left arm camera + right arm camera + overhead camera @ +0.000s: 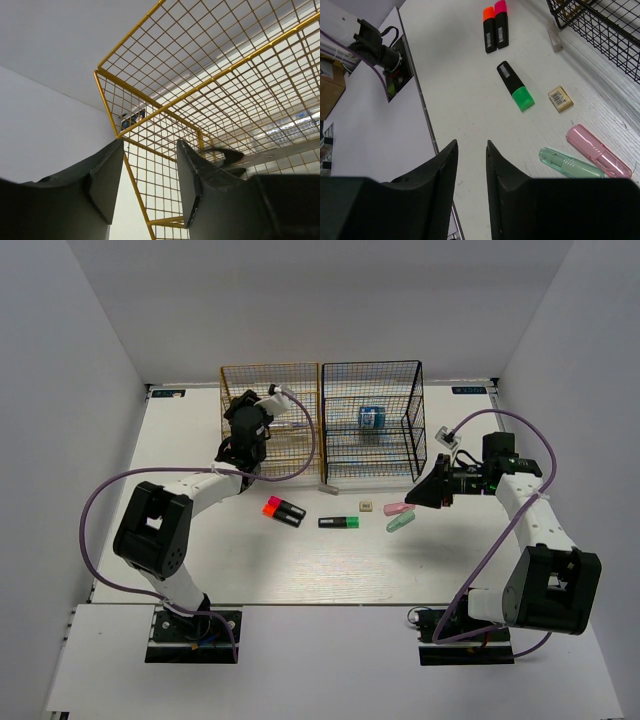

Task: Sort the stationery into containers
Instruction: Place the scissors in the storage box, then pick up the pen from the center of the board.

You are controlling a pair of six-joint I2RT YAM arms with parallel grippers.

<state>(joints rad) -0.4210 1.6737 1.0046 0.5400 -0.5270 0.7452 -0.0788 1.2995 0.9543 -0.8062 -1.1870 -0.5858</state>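
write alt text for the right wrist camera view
The right arm's black fingers hang parted and empty over a white table. Beyond lie an orange-capped black marker, a pink-capped black marker, a green-capped black marker, a beige cube, a pink oblong piece, a mint oblong piece and the corner of a black wire-mesh rack.

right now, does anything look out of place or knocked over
Nothing spilled or damaged. Only oddity: a small pale piece lies alone beside the black rack's front corner, apart from the other loose items.

The left arm (205, 485) and right arm (535, 525) show white links, black joints, purple cables (98, 502), black pincer fingers (437, 190).
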